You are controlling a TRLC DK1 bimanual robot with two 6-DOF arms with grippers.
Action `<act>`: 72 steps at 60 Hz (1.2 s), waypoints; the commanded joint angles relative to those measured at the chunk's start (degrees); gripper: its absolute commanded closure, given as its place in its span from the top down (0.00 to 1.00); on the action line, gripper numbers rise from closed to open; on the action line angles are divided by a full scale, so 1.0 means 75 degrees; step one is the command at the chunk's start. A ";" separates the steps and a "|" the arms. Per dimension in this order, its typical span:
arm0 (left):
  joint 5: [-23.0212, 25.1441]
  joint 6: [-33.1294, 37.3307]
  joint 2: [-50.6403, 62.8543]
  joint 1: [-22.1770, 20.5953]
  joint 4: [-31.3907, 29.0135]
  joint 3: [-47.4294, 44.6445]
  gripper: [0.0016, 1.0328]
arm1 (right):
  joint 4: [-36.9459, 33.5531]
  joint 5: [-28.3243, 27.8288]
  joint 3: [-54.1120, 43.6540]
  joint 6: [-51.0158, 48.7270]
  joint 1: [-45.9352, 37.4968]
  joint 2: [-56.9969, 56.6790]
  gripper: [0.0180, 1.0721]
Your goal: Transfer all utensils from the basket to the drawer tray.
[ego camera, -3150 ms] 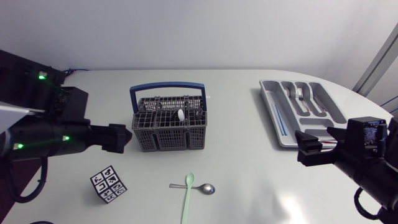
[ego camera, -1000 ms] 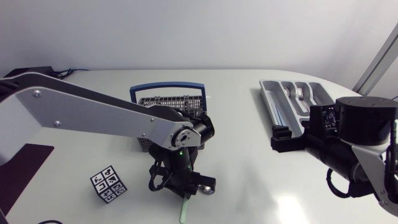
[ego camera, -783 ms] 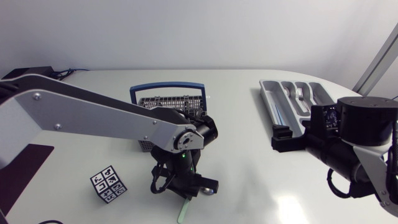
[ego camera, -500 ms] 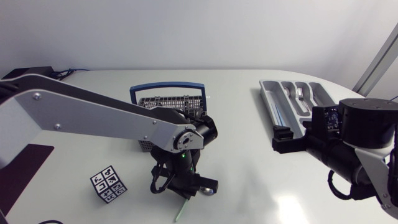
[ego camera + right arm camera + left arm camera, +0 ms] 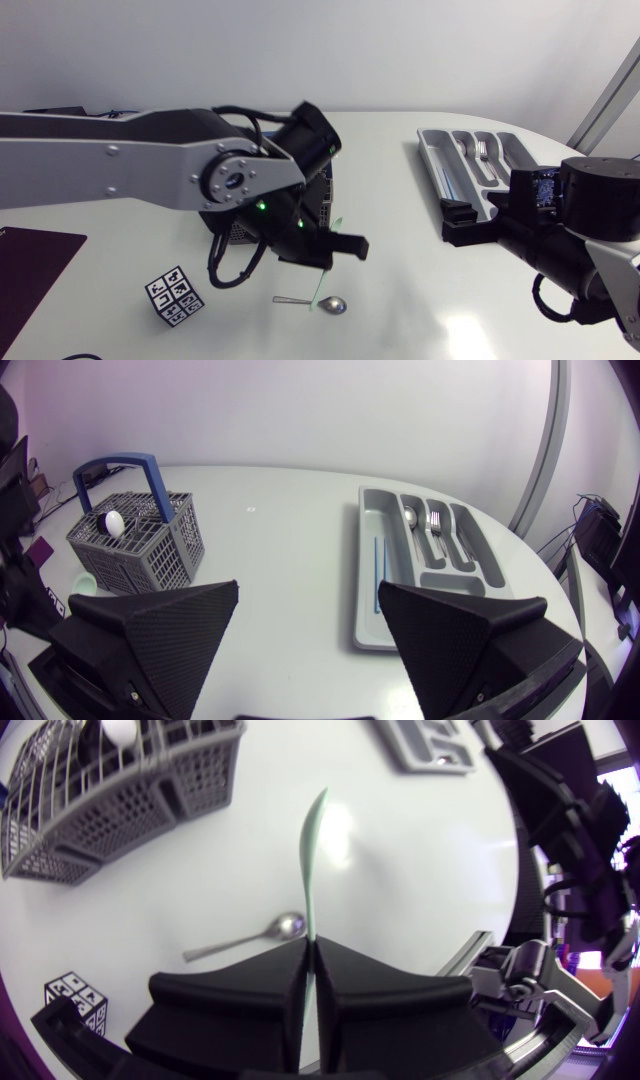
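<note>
- My left claw (image 5: 312, 955): clamped on green spoon (image 5: 310, 860), which runs toward 12 o'clock.
- Metal spoon (image 5: 245, 937): on table (image 5: 400, 290), 5 o'clock of basket (image 5: 135, 540).
- My right claw (image 5: 310, 650): spread wide; drawer tray (image 5: 450, 582) at 1 o'clock.

A small cube (image 5: 176, 296) with black-and-white marker patterns sits on the white table (image 5: 400, 310), turned corner-on to the near edge (every face that shows carries such patterns). A dark purple mat (image 5: 28, 268) lies flat at the table's left side, near the cube but apart from it.
</note>
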 commanded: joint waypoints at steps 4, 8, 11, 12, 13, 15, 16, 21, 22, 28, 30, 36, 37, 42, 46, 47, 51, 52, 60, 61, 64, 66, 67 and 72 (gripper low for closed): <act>0.0287 -0.0394 -0.0514 0.0211 0.0648 0.0229 0.04 | -0.0573 -0.0694 0.0314 0.0392 -0.0342 -0.0232 0.96; 0.0334 -0.0593 -0.0584 0.0258 0.1293 0.0065 0.05 | -0.0936 -0.1455 0.0513 0.0532 -0.0764 -0.0373 0.96; 0.0569 -0.0804 -0.0631 0.0375 0.1855 -0.0146 0.06 | -0.1253 -0.2065 0.0689 0.0649 -0.1116 -0.0396 0.96; 0.0616 -0.0886 -0.0666 0.0398 0.2066 -0.0239 0.06 | -0.1405 -0.2252 0.0794 0.0649 -0.1209 -0.0396 0.96; 0.0616 -0.1015 -0.0713 0.0410 0.2266 -0.0333 0.06 | -0.1522 -0.2369 0.0865 0.0649 -0.1268 -0.0384 0.96; 0.0616 -0.1214 -0.0842 0.0434 0.2770 -0.0567 0.06 | -0.1745 -0.2662 0.1005 0.0638 -0.1338 -0.0361 0.96; 0.0616 -0.1320 -0.0912 0.0445 0.3098 -0.0720 0.06 | -0.1803 -0.2791 0.1064 0.0638 -0.1373 -0.0349 0.96; 0.0721 -0.1672 -0.1147 0.0457 0.4469 -0.1294 0.07 | -0.2260 -0.3049 0.1404 0.0462 -0.1373 -0.0314 0.96; 0.0756 -0.1730 -0.1193 0.0445 0.4762 -0.1411 0.08 | -0.2342 -0.3108 0.1462 0.0368 -0.1373 -0.0279 0.96; 0.0780 -0.1730 -0.1240 0.0387 0.5242 -0.1540 0.08 | -0.2753 -0.3483 0.1826 -0.0218 -0.1198 0.0038 0.96; 0.0780 -0.1718 -0.1240 0.0363 0.5312 -0.1552 0.08 | -0.2788 -0.3787 0.1873 -0.0405 -0.1174 0.0120 0.96; 0.0780 -0.1742 -0.1299 0.0340 0.5898 -0.1751 0.08 | -0.3081 -0.4760 0.2083 -0.0980 -0.1198 0.0342 0.96; 0.0780 -0.1742 -0.1299 0.0328 0.5898 -0.1763 0.08 | -0.3104 -0.4783 0.2107 -0.1026 -0.1186 0.0354 0.96; 0.0780 -0.1730 -0.1287 0.0305 0.6109 -0.1786 0.08 | -0.3315 -0.5147 0.2212 -0.1964 -0.1069 0.0553 0.96; 0.0780 -0.1730 -0.1240 0.0293 0.6191 -0.1786 0.08 | -0.3257 -0.5322 0.2294 -0.2011 -0.1034 0.0647 0.96; 0.0780 -0.1730 -0.1229 0.0293 0.6227 -0.1786 0.08 | -0.3257 -0.5334 0.2330 -0.2011 -0.0998 0.0682 0.96; 0.0780 -0.1730 -0.1170 0.0246 0.6262 -0.1751 0.08 | -0.3257 -0.5416 0.2423 -0.2023 -0.0811 0.0741 0.95; 0.0780 -0.1730 -0.1147 0.0246 0.6262 -0.1739 0.08 | -0.3257 -0.5416 0.2458 -0.2023 -0.0752 0.0764 0.94; 0.0780 -0.1777 -0.0971 0.0152 0.6332 -0.1646 0.08 | -0.3233 -0.5416 0.2751 -0.1941 -0.0307 0.1198 0.88; 0.0780 -0.1777 -0.0959 0.0152 0.6344 -0.1634 0.08 | -0.3221 -0.5416 0.2798 -0.1917 -0.0295 0.1291 0.87; 0.0780 -0.1777 -0.0889 0.0129 0.6379 -0.1610 0.08 | -0.3233 -0.5416 0.2904 -0.1894 -0.0284 0.1491 0.86; 0.0768 -0.1777 -0.0854 0.0105 0.6414 -0.1587 0.08 | -0.3198 -0.5416 0.2962 -0.1847 -0.0190 0.1573 0.84; 0.0756 -0.1777 -0.0818 0.0105 0.6426 -0.1563 0.08 | -0.3163 -0.5416 0.2986 -0.1788 -0.0143 0.1608 0.81; 0.0721 -0.1777 -0.0748 0.0094 0.6437 -0.1517 0.08 | -0.3116 -0.5381 0.3115 -0.1624 0.0045 0.1725 0.80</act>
